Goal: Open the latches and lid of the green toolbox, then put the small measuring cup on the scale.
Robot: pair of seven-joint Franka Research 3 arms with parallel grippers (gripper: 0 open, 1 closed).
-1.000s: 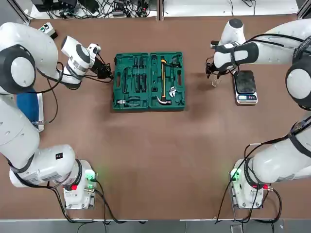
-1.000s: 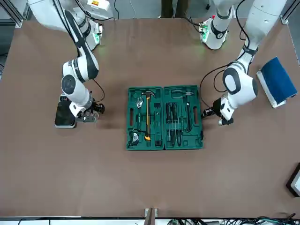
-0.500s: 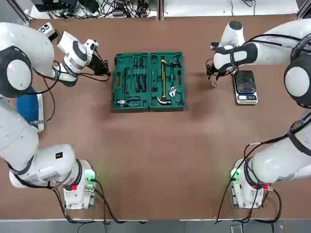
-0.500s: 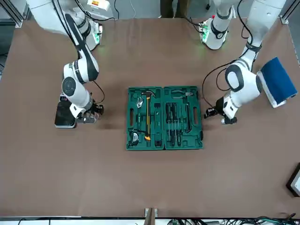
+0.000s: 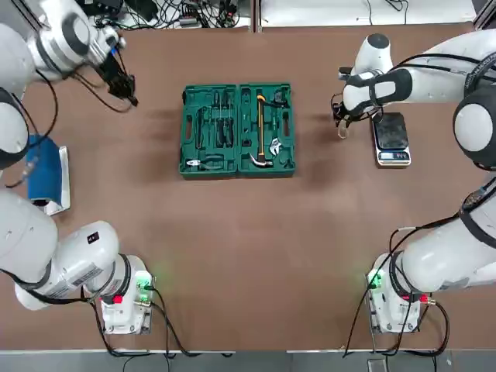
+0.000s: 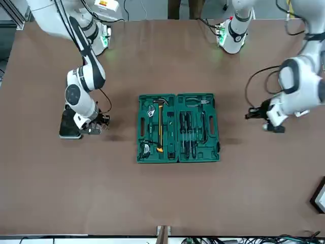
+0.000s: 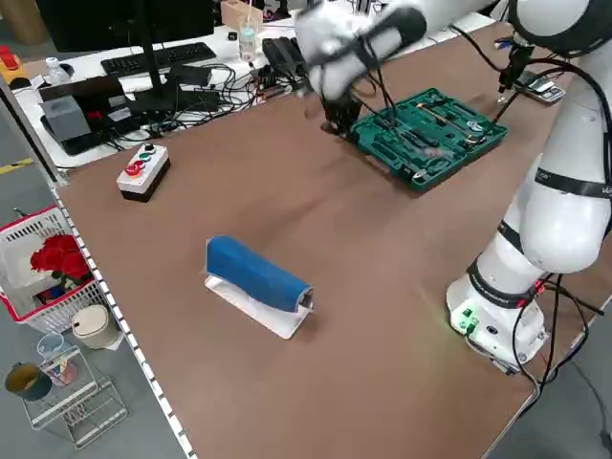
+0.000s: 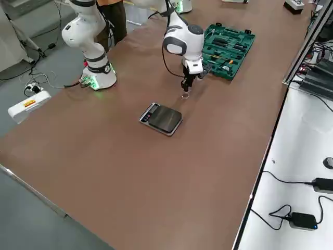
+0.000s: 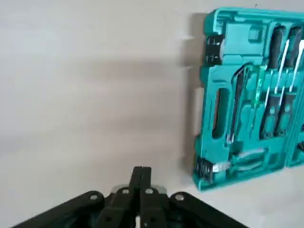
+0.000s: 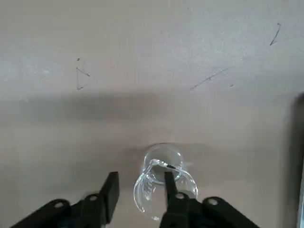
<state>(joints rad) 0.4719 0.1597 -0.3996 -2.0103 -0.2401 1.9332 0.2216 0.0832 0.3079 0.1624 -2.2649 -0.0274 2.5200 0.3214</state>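
Note:
The green toolbox (image 5: 236, 130) lies open flat at mid-table, with hammer, pliers and screwdrivers showing. Its lid (image 5: 209, 132) is the half toward my left arm, and the latches (image 9: 213, 47) are dark clips on its outer edge. My left gripper (image 5: 132, 98) is shut and empty, raised well away from the case toward the far left. The small measuring cup (image 10: 161, 154) stands on the table beside the scale (image 5: 391, 132). My right gripper (image 10: 140, 179) is open and low over the cup: one finger sits inside its rim, the other outside, with a gap left.
A blue-and-white object (image 5: 46, 174) lies near the left table edge. A grey box with coloured buttons (image 7: 143, 170) sits at the far left corner. Cables and a keyboard lie beyond the far edge. Both arm bases stand at the near edge.
My left gripper pulled back from the toolbox's left edge and swung up toward the far left corner. The right gripper's fingers narrowed around the cup's wall while staying in place.

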